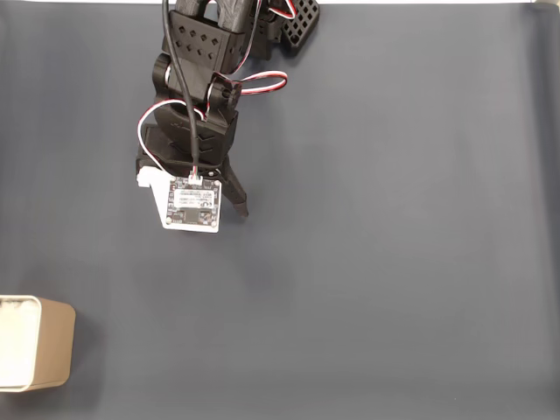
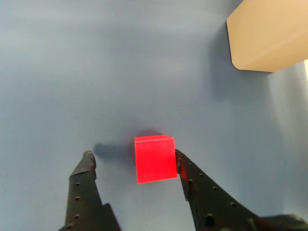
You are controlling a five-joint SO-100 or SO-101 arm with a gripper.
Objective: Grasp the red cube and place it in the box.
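In the wrist view the small red cube rests on the blue-grey mat between the two black fingers of my gripper. The gripper is open: the right finger touches the cube's right face, and the left finger stands a clear gap away from it. The beige box shows at the upper right of that view, well beyond the cube. In the fixed view the box sits at the lower left edge, and the arm with its white camera board covers the cube.
A dark mat covers the table, with open room to the right of the arm and between the arm and the box. The arm's base is at the top edge of the fixed view.
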